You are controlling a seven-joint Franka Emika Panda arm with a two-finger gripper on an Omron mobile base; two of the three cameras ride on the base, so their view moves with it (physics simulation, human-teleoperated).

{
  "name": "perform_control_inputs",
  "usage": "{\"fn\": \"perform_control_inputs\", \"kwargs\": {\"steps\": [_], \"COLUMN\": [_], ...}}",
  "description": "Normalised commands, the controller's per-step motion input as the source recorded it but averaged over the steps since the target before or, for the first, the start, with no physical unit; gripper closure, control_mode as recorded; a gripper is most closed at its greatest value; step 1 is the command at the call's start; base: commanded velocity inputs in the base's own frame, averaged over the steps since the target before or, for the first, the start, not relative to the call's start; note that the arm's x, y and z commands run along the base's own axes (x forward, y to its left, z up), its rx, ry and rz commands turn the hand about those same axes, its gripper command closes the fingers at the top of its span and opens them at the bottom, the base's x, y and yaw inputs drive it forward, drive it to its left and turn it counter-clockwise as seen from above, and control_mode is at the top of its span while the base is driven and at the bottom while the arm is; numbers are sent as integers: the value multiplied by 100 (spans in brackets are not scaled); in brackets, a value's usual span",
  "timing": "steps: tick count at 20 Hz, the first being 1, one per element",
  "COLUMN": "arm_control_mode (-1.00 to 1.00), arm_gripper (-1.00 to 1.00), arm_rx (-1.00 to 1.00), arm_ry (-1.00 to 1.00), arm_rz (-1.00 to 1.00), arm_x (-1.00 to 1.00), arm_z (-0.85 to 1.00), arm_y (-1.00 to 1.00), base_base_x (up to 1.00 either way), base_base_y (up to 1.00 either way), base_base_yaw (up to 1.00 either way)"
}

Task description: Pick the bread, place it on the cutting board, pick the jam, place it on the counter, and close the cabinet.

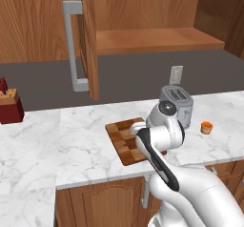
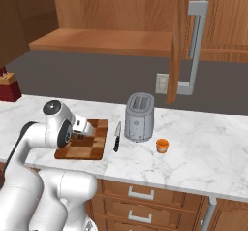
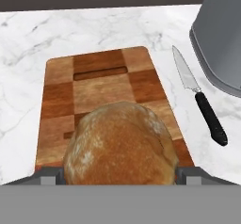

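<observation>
The bread [image 3: 120,143], a round brown roll, sits between my fingertips, and my gripper [image 3: 120,176] is shut on it. Right under it lies the checkered cutting board [image 3: 101,84]; whether the roll touches the wood I cannot tell. In the right base view my gripper [image 2: 78,136] hangs low over the cutting board [image 2: 92,150]. The arm covers part of the cutting board [image 1: 121,133] in the left base view. The orange jam [image 2: 162,145] [image 1: 206,127] stands on the marble counter [image 2: 203,142] right of the toaster. The cabinet door [image 1: 88,40] [image 2: 176,45] stands open.
A grey toaster [image 2: 139,117] [image 3: 221,39] stands just right of the board. Between the two lies a black-handled knife [image 2: 116,137] [image 3: 200,100]. A red knife block [image 1: 9,107] is at the far left. The open door's grey bar handle [image 1: 71,45] juts out over the counter.
</observation>
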Motion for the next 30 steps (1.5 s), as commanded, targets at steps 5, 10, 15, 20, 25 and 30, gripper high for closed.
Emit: {"fn": "perform_control_inputs", "kwargs": {"steps": [5, 10, 15, 20, 25, 30], "arm_control_mode": [-100, -100, -100, -100, -100, -100], "arm_gripper": [100, 100, 100, 100, 100, 100], "arm_rx": [0, 0, 0, 0, 0, 0], "arm_ry": [0, 0, 0, 0, 0, 0], "arm_rz": [0, 0, 0, 0, 0, 0], "arm_x": [15, 10, 12, 14, 12, 0], "arm_z": [-25, -28, -27, -30, -30, -21], "arm_y": [0, 0, 0, 0, 0, 0], "base_base_x": [0, 0, 0, 0, 0, 0], "base_base_y": [0, 0, 0, 0, 0, 0], "base_base_yaw": [0, 0, 0, 0, 0, 0]}}
